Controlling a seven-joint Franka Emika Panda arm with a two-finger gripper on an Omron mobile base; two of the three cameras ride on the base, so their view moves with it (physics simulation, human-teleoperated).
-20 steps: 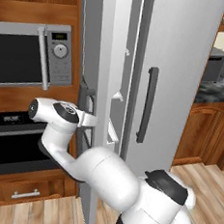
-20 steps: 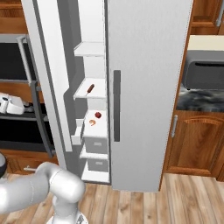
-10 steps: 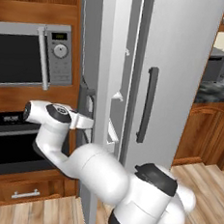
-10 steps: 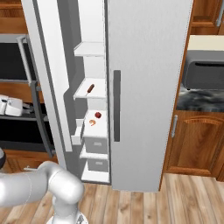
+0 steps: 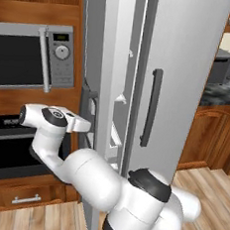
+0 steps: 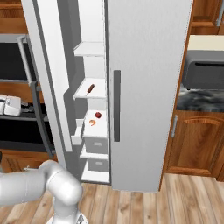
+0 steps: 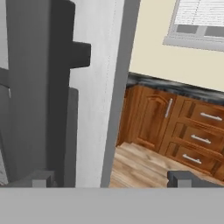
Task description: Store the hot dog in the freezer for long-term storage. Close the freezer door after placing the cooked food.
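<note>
Left base view, gripper [image 5: 88, 126] seemingly farther from freezer door [image 5: 107, 86]

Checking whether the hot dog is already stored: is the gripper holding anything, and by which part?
Nothing is held. The gripper is open beside the freezer door; the hot dog lies on a freezer shelf.
</note>
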